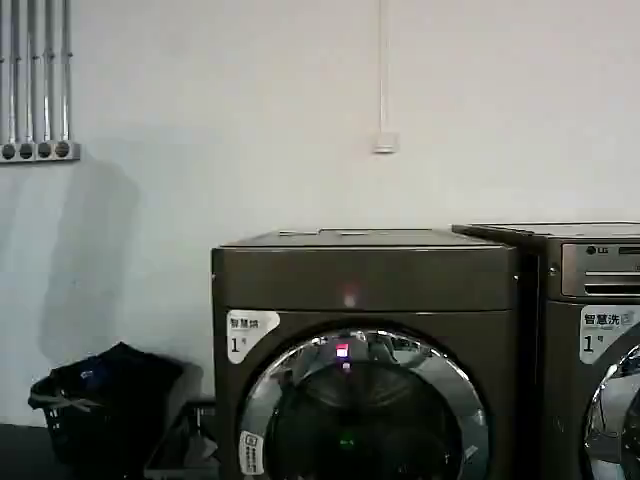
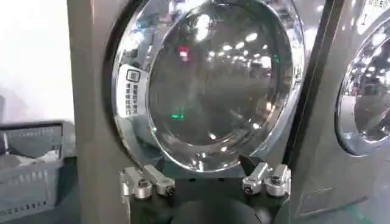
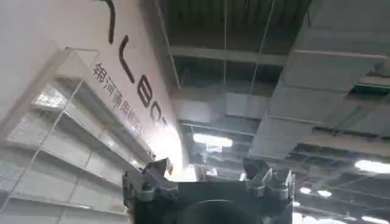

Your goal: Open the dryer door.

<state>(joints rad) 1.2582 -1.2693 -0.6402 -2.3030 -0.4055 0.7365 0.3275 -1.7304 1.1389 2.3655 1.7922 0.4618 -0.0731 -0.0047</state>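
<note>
**Dryer door shut, left gripper spread in front of it**

The dryer door point(image 1: 362, 420) sits closed against the front of the dryer point(image 1: 365, 275), its wide chrome ring flush around the dark tinted glass. In the head view the door fills the lower middle, below the plain top panel with its small red light point(image 1: 343, 350) and the white "1" sticker point(image 1: 245, 335) at the panel's left corner. A second small white label point(image 1: 252, 452) lies on the chrome ring at the door's lower left. The glass mirrors ceiling lamps and a green dot.

The left gripper point(image 2: 205, 182) faces the door from close in front, low against its bottom rim, apart from the chrome. Its two fingers point(image 2: 146, 181) stand well spread, one to each side of the lower arc of the ring, with nothing between them.

Just beside the dryer, on its right, stands a similar machine with a silver LG panel point(image 1: 600, 268) and its own chrome-ringed door point(image 1: 612, 420). On the floor to the dryer's left sit a dark laundry basket point(image 1: 100, 400) heaped with dark cloth and a grey crate point(image 2: 30, 164). A white wall point(image 1: 250, 120) runs behind, with pipes point(image 1: 35, 80) at its upper left.

The right gripper point(image 3: 210, 176) points upward at ceiling beams and lamps, beside a lettered white wall; its fingers are spread and hold nothing.
</note>
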